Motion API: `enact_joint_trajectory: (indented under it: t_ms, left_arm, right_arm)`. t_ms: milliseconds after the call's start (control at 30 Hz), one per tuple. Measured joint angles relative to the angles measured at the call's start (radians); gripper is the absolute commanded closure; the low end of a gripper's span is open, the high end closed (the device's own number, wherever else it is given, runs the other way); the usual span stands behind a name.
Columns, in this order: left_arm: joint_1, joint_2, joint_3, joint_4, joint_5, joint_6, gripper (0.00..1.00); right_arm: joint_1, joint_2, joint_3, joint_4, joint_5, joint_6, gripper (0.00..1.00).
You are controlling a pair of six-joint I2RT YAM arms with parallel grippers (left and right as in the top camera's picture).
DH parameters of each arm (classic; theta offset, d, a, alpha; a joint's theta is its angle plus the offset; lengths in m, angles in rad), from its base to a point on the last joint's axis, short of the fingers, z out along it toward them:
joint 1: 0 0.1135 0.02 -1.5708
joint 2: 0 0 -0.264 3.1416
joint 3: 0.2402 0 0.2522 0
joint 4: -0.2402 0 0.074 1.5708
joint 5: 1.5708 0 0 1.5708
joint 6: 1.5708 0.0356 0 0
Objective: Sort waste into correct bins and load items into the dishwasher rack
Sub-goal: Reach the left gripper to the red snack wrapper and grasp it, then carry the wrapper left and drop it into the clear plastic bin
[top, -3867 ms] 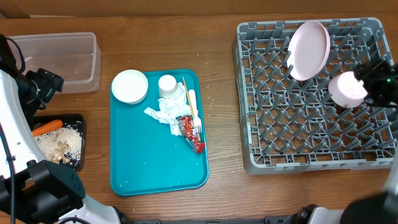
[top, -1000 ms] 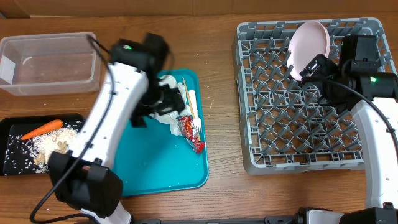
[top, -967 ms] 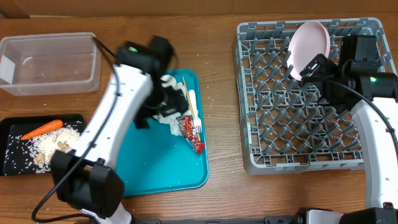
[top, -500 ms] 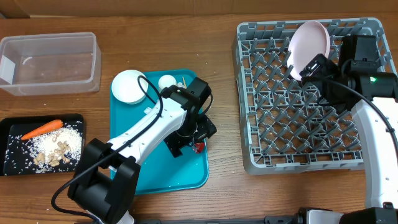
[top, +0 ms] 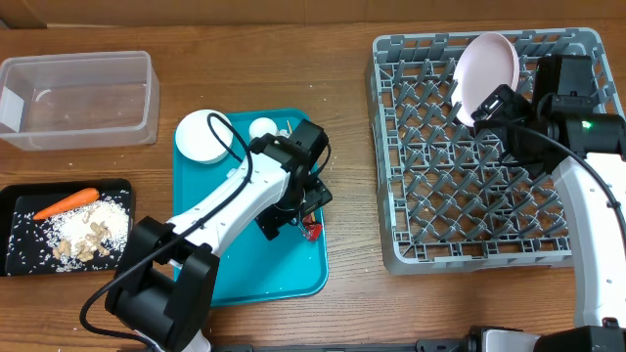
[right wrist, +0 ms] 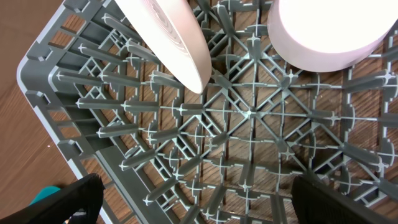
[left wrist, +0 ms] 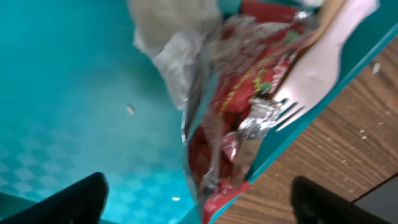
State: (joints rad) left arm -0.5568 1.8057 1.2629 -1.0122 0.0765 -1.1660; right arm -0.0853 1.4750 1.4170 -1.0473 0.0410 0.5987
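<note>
My left gripper [top: 298,213] hangs low over the teal tray, jaws open on either side of the red shiny wrapper [left wrist: 239,118], not closed on it. A crumpled white napkin [left wrist: 168,50] lies just beyond the wrapper, and the white fork [left wrist: 317,68] rests against the tray's edge. A white bowl [top: 202,135] and a small white cup [top: 262,126] stand at the tray's far end. My right gripper [right wrist: 202,205] is open and holds nothing above the grey dishwasher rack [top: 440,225]. The pink plate [top: 486,78] stands on edge in the rack, a pinkish bowl [right wrist: 329,31] beside it.
The clear tub [top: 78,98] sits at the far left. In front of it, the black tray [top: 20,259] holds the carrot [top: 64,203] and beige scraps [top: 93,230]. Bare wooden table shows between the teal tray [top: 215,284] and the rack.
My left arm swung from the far left down to the red wrapper and settled over it. The right arm shifted sideways over the rack.
</note>
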Motion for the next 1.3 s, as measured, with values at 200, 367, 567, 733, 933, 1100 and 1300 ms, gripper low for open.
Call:
enact_joint_trajectory:
  t_ms: [200, 367, 567, 733, 933, 1100, 1300]
  left_arm:
    - [0.0, 0.0, -0.01, 0.038, -0.013, -0.016, 0.02]
    - [0.0, 0.0, -0.053, 0.064, -0.014, -0.026, 0.02]
    - [0.0, 0.0, -0.064, 0.068, -0.015, -0.034, 0.08]
    - [0.0, 0.0, -0.073, 0.074, -0.032, -0.04, 0.27]
    - [0.0, 0.0, -0.08, 0.075, -0.052, -0.047, 0.29]
    - [0.0, 0.0, -0.09, 0.076, -0.057, -0.052, 0.36]
    - [0.0, 0.0, -0.09, 0.077, -0.055, -0.052, 0.65]
  right_arm:
    - [0.0, 0.0, 0.0, 0.0, 0.0, 0.0, 0.0]
    - [0.0, 0.0, 0.0, 0.0, 0.0, 0.0, 0.0]
    - [0.0, 0.0, 0.0, 0.0, 0.0, 0.0, 0.0]
    - [0.0, 0.0, 0.0, 0.0, 0.0, 0.0, 0.0]
    - [0.0, 0.0, 0.0, 0.0, 0.0, 0.0, 0.0]
    - [0.0, 0.0, 0.0, 0.0, 0.0, 0.0, 0.0]
    - [0.0, 0.0, 0.0, 0.0, 0.0, 0.0, 0.0]
